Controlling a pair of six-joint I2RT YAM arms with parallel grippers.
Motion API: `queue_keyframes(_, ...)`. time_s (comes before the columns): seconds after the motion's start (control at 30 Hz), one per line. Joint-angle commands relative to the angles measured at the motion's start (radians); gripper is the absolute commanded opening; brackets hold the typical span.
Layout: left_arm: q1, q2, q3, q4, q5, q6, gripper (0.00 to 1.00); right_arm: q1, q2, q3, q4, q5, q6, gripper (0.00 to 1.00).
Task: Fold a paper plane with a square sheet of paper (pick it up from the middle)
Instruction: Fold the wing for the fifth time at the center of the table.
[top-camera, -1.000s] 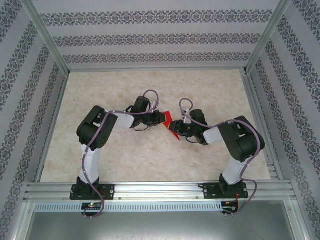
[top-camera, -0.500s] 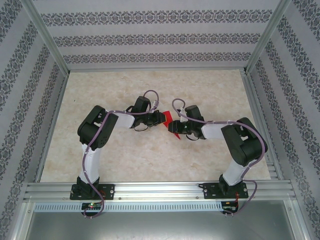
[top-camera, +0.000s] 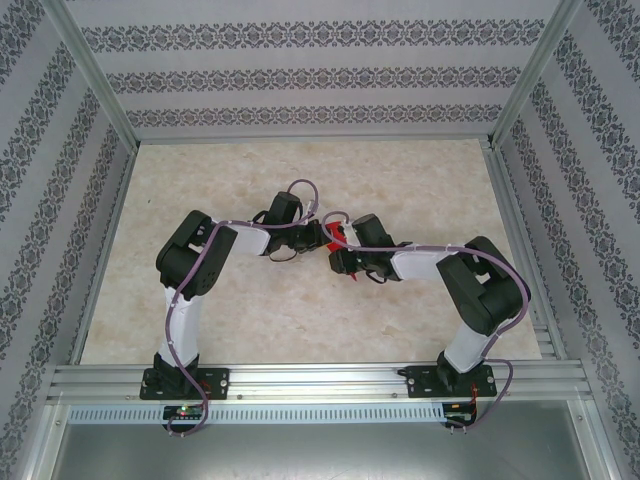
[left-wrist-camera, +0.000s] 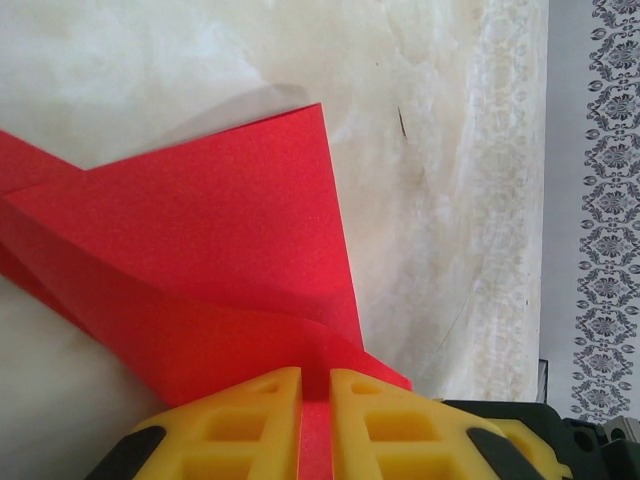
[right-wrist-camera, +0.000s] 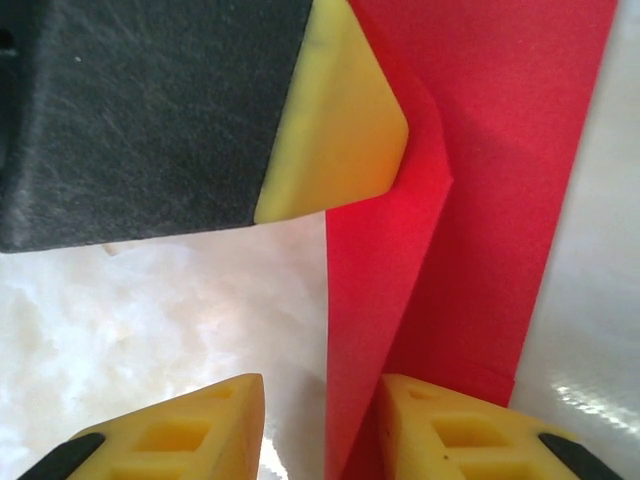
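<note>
Over table (top-camera: 200, 300) centre: red paper (left-wrist-camera: 220, 250), partly folded, apparently lifted
Left gripper (left-wrist-camera: 316, 385): pinched tight on paper's edge
Right gripper (right-wrist-camera: 322, 392): over table centre too, jaws parted around a fold

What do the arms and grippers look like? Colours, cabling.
The left arm and right arm have white links, black joint housings and a mauve cable looping along each. The left gripper and right gripper have yellow fingers with square cut-outs, black-backed.
</note>
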Motion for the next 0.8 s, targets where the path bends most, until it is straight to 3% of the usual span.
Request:
queue_keyframes(0.0,-0.007,0.017,0.019,-0.017,0.002,-0.003,0.16,0.02,-0.011,0.014,0.001,0.112,-0.054,0.36)
queue_keyframes(0.4,-0.007,0.017,0.023,-0.025,0.007,-0.002,0.16,0.059,-0.002,-0.007,0.052,0.222,-0.056,0.32)
queue_keyframes(0.57,-0.006,0.01,0.03,-0.035,0.015,-0.001,0.16,0.054,-0.011,-0.028,0.078,0.214,-0.041,0.18)
queue_keyframes(0.77,0.002,-0.013,0.045,-0.051,0.027,0.006,0.17,0.02,-0.02,-0.058,0.138,0.107,0.015,0.06)
